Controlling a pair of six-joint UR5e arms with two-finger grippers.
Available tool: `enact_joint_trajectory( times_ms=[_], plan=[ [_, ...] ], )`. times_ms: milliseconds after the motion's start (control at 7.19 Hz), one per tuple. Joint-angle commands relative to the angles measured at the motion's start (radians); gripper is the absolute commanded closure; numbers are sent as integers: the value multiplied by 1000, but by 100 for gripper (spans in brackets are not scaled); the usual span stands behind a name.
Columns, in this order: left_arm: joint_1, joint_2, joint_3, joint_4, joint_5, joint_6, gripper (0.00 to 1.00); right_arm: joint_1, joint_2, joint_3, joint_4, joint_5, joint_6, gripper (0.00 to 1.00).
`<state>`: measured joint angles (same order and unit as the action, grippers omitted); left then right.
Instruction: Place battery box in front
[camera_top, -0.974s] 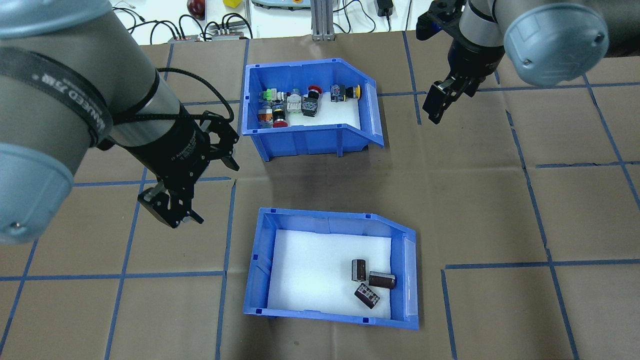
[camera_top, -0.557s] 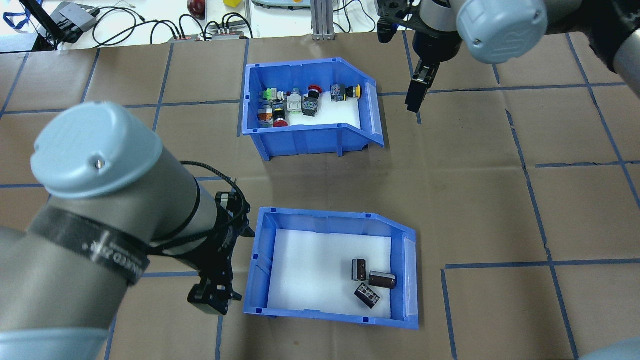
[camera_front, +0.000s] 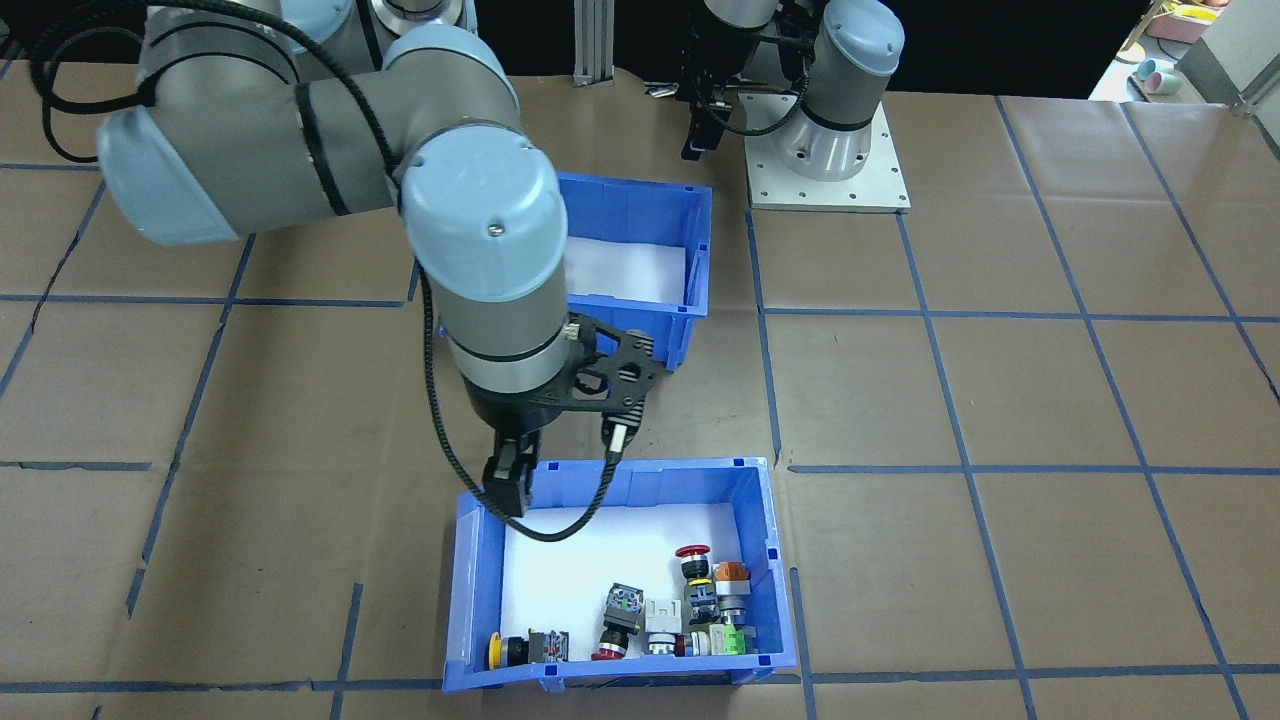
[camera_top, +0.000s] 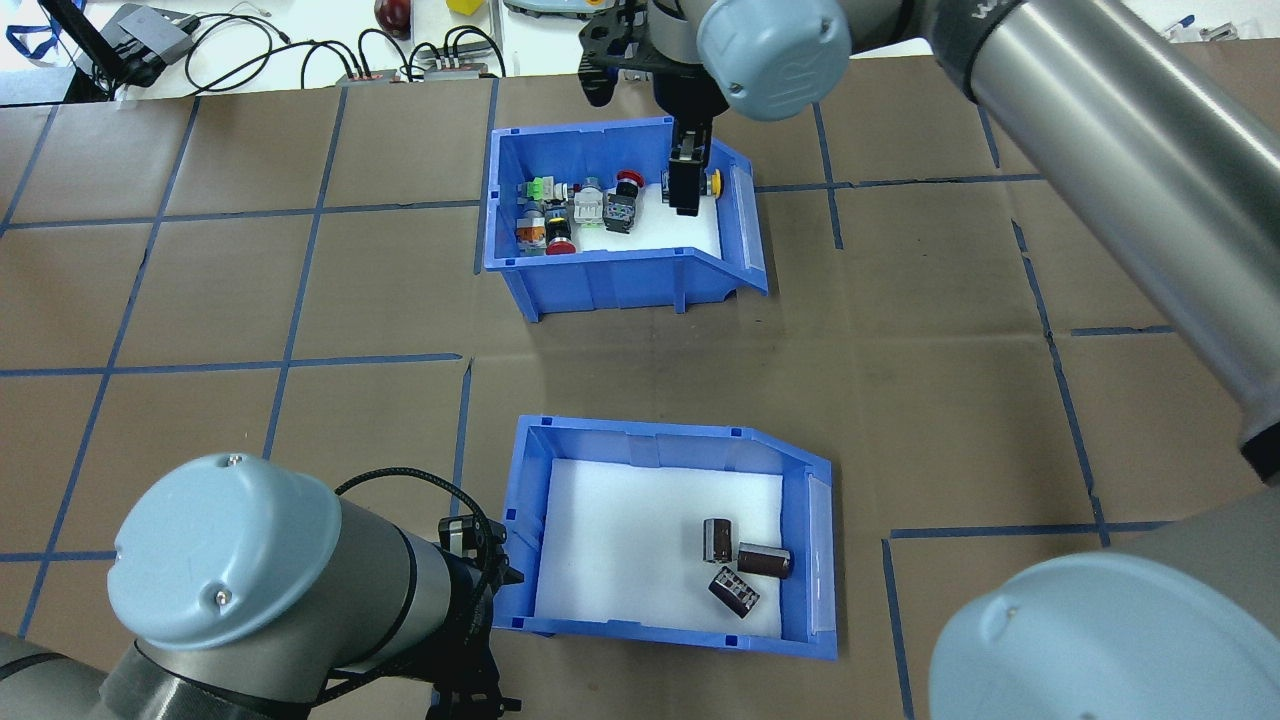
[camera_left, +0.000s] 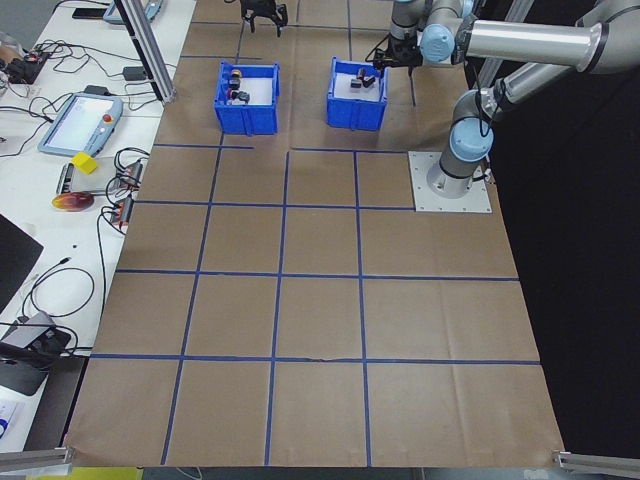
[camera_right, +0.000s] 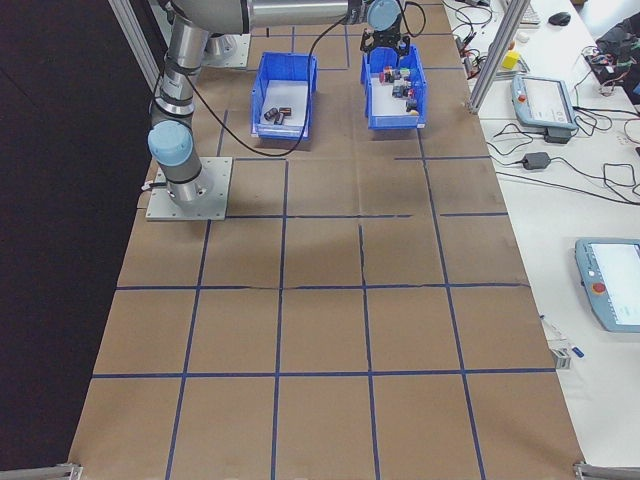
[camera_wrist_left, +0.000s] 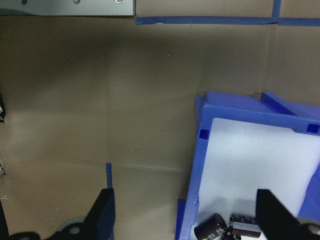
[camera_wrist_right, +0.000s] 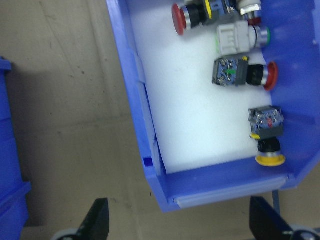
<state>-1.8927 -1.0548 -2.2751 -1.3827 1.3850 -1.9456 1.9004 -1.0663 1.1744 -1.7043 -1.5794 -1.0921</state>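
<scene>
Overhead exterior shows two blue bins on the brown paper-covered table (camera_top: 900, 400) with its blue tape grid. The switch bin (camera_top: 610, 270), with coloured push-buttons on white foam, sits far from the robot. Nothing lies between the two bins but bare paper. Cables (camera_top: 300, 50) and other gear lie beyond the table's far edge.

The right gripper (camera_top: 686, 180) hangs over the switch bin's sloped end, above the yellow button (camera_wrist_right: 270, 160). The right wrist view shows its fingers (camera_wrist_right: 97, 220) spread wide, one outside that bin's side wall and the other past its sloped front. The right arm reaches long across the table, wrist pointing down.

The battery box (camera_top: 660, 630) lies well on the robot's side of the right gripper and just beside the left gripper (camera_wrist_left: 182, 215). In the left wrist view the left gripper's fingers (camera_wrist_left: 102, 210) stand apart, straddling the box's side wall, one over the paper and one over the foam near the three dark cylinders (camera_top: 745, 565). The left arm is folded close to its base, its elbow high and out past the table edge.
</scene>
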Motion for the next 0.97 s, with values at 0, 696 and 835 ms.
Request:
enact_joint_trajectory(
  times_ms=[0,696,835],
  plan=[
    [-14,-10,-61,102,-8,-22,1,96,41,-12,-12,4,-2,0],
    [-159,-212,-58,352,-4,-186,1,172,153,62,-202,-40,1,0],
    [-181,-224,-58,361,0,-193,1,164,155,98,-207,-45,0,0]
  ],
)
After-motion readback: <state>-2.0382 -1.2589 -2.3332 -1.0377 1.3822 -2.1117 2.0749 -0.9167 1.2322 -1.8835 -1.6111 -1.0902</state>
